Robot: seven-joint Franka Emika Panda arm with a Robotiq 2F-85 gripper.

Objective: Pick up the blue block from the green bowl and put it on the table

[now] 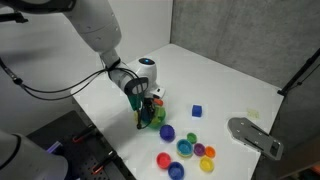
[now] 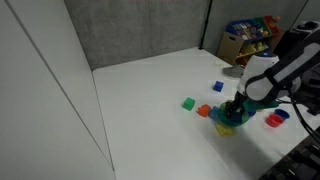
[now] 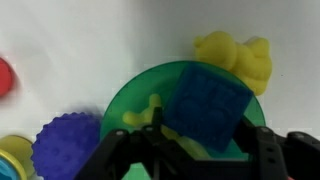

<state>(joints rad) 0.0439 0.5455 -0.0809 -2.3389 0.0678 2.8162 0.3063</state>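
Jaws flank the tilted blue block [image 3: 205,105] inside the green bowl's [image 3: 128,97] rim; whether they grip it cannot be told. Open table [image 1: 220,72] stretches upper right.

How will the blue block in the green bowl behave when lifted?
Probably stiff and light: the blue block looks like moulded plastic. Flat faces suggest no rolling, but sitting askew in the green bowl, it may twist in the gripper.

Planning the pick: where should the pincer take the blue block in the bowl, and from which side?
Probably grip the block on two opposite flat faces, coming from above. It lies tilted inside the bowl, whose rim would block a sideways approach. The pincer hangs over it, so turn the wrist to match the tilt.
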